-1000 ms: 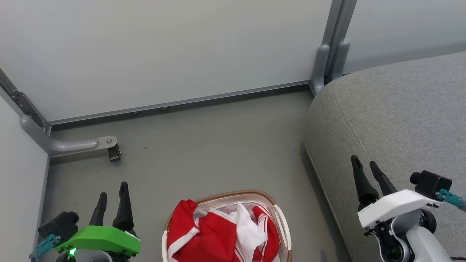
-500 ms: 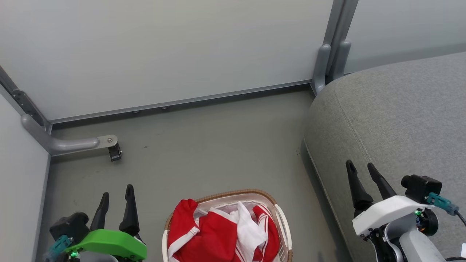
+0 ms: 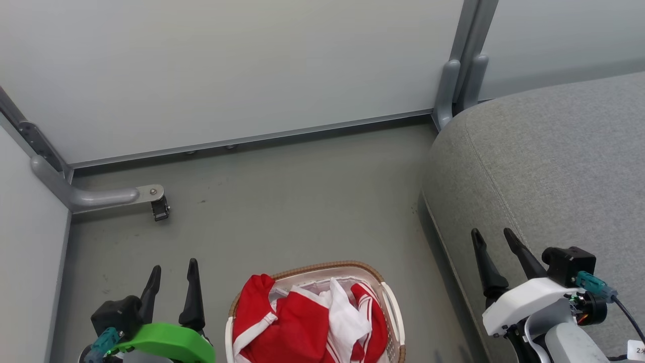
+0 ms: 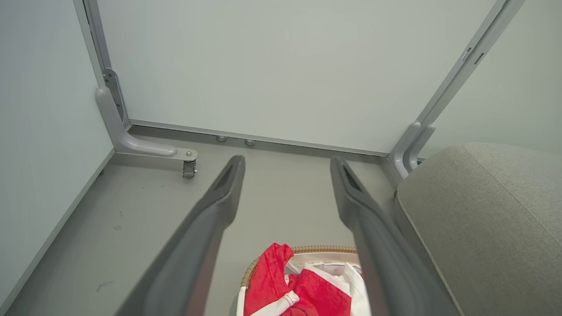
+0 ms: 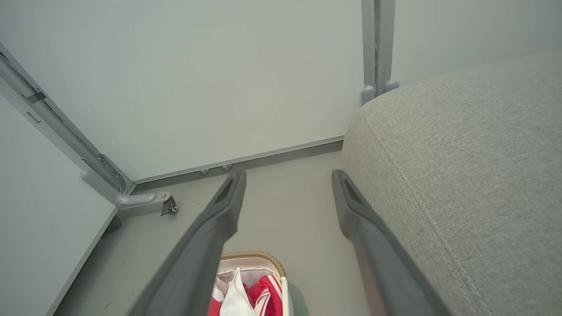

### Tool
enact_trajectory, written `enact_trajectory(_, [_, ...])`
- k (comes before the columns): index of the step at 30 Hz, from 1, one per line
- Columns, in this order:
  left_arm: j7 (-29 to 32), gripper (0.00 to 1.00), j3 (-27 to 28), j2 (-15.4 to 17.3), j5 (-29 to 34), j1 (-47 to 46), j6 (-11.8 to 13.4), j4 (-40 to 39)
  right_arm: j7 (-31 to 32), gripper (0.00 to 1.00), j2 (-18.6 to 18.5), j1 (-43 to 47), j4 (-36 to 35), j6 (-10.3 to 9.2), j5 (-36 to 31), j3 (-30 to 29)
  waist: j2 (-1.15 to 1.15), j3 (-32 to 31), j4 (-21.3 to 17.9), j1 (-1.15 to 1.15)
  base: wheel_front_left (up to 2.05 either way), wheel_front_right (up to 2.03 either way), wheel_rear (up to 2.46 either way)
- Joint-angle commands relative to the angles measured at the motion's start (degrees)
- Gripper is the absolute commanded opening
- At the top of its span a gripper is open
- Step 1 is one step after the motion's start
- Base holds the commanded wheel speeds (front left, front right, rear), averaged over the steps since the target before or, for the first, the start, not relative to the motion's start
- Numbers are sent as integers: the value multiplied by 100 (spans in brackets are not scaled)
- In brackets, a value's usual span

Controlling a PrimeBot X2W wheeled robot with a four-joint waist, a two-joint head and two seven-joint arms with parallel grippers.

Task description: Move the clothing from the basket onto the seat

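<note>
Floor (image 3: 302, 201): basket (image 3: 322, 265) w/ clothing (image 3: 302, 327) btwn left tool (image 3: 174, 264), right tool (image 3: 491, 232) (both spread).

Clothing (image 3: 297, 327): red sports garments with white stripes and panels, crumpled in a heap inside the basket, one red fold draped over the rim at ten o'clock.
Basket (image 3: 327, 266): oval, cream-white, with a brown woven rim and white liner, standing upright at six o'clock in the head view.
Seat (image 3: 554, 166): grey upholstered cushion with a rounded corner and stitched seam, at three o'clock of the basket and apart from it.
</note>
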Motion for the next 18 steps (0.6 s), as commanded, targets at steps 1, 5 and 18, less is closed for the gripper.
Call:
enact_trajectory(1, [-53,100,0,9,137,63,4,-12,-60,100,-40,-23,2,0,-155,19,0,6,-4,0,0,0,0])
enact_trajectory(5, [-106,100,-17,2,358,67,-7,21,-109,100,-45,-14,83,1,-370,66,0,21,-3,0,0,0,0])
enact_trajectory(18, [-265,100,-417,-21,952,-298,-79,464,-258,100,-116,-401,76,-1,-1023,255,0,633,-175,0,0,0,0])
